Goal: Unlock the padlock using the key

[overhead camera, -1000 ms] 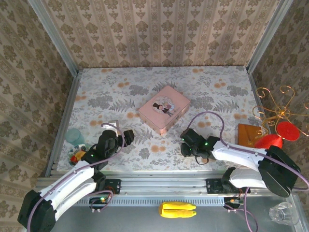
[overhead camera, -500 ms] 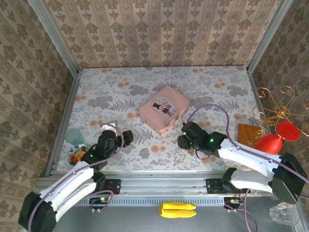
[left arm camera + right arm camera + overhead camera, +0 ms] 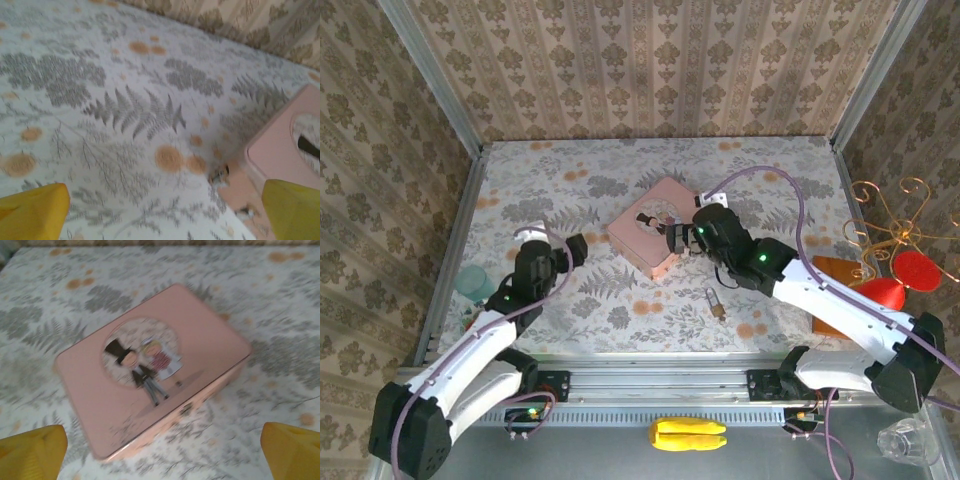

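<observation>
Lying on the surface toward the bases, the padlock (image 3: 716,304) runs roughly front-to-back (brass end nearest us), back from the right pincer (image 3: 668,228), spread wide over the pink tin (image 3: 635,245); the left pincer (image 3: 575,248), also spread, is farther off.

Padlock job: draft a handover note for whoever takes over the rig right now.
Left gripper: open, empty, over the table left of the pink tin.
Right gripper: open, empty, above the tin.
Padlock: on the table, nearer the arms than the tin, not held.
Key: too small to pick out.
Done: cannot tell whether the padlock is unlocked.
Left: locate key, check lock.
</observation>
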Available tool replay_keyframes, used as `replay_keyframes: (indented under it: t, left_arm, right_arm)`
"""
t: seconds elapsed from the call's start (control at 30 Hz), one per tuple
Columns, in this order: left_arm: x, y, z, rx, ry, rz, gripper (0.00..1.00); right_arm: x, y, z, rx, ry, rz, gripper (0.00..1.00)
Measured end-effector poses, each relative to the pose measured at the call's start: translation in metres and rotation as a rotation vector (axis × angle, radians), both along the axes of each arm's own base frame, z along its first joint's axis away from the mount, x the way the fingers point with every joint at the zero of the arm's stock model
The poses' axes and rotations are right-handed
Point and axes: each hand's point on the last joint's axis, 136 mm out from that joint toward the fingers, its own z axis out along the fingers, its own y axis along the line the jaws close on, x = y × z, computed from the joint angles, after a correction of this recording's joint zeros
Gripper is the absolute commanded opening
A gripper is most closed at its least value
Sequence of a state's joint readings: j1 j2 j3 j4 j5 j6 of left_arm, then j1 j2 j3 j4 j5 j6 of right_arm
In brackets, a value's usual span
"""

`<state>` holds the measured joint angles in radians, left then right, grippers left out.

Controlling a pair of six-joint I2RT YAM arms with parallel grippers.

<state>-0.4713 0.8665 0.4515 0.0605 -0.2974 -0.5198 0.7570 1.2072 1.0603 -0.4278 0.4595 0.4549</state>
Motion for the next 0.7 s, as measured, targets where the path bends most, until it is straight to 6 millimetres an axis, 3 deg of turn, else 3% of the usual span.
replay_keyframes:
  t: [0.2, 0.53, 0.7]
  left_arm:
    - [0.021, 0.021, 0.001, 0.136, -0.033, 0.097, 1.00]
    - [0.050, 0.059, -0.013, 0.511, -0.112, 0.217, 1.00]
    - [0.061, 0.066, -0.015, 0.638, -0.124, 0.206, 1.00]
  right_arm:
    - [0.025, -0.028, 0.008, -0.135, -0.146, -0.099, 1.00]
    - [0.048, -0.083, -0.048, -0.420, -0.155, -0.161, 1.00]
    - [0.054, -0.104, -0.080, -0.556, -0.128, -0.166, 1.00]
